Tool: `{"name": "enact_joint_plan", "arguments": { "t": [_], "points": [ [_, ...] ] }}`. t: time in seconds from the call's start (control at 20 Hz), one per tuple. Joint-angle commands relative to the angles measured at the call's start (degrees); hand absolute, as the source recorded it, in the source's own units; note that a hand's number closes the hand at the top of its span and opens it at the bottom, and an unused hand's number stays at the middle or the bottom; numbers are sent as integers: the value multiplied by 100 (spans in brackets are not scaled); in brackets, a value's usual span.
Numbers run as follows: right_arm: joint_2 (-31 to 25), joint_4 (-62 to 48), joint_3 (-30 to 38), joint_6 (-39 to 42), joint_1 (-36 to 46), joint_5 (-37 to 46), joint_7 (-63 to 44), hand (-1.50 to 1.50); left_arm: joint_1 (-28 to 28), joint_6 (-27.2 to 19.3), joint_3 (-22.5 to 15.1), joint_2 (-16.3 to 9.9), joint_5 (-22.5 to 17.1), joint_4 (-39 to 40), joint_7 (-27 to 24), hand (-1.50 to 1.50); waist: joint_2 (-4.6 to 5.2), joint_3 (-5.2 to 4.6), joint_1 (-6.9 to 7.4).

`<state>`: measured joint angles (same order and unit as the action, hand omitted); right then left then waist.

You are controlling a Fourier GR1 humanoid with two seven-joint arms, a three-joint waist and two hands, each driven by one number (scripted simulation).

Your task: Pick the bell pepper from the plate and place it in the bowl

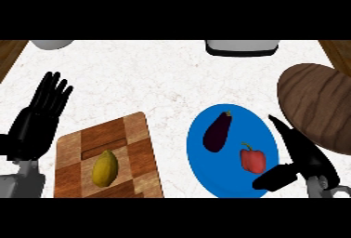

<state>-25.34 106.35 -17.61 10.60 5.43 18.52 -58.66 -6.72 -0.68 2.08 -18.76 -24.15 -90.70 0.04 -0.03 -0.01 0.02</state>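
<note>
Right black hand [302, 160] reaches over the round blue plate [205, 181], fingers spread, thumb beside the small red bell pepper [252, 159]; the brown wooden bowl [319, 104] lies just beyond.

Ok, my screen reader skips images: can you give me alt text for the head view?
The right hand hangs open over the right edge of a blue plate, beside a red bell pepper and an eggplant. A wooden bowl sits right; the left hand rests open by a cutting board holding a mango.
</note>
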Motion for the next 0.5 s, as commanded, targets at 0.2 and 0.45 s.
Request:
{"name": "enact_joint_plan", "arguments": {
  "t": [0.2,0.45],
  "points": [
    [570,-552,-130,310,239,361,-365,-150,-13,142,206,38,-3,-208,383,0,1,0,16],
    [593,-1304,196,436,361,468,269,-150,481,374,290,167,166,-315,26,0,3,1,34]
  ]
}}
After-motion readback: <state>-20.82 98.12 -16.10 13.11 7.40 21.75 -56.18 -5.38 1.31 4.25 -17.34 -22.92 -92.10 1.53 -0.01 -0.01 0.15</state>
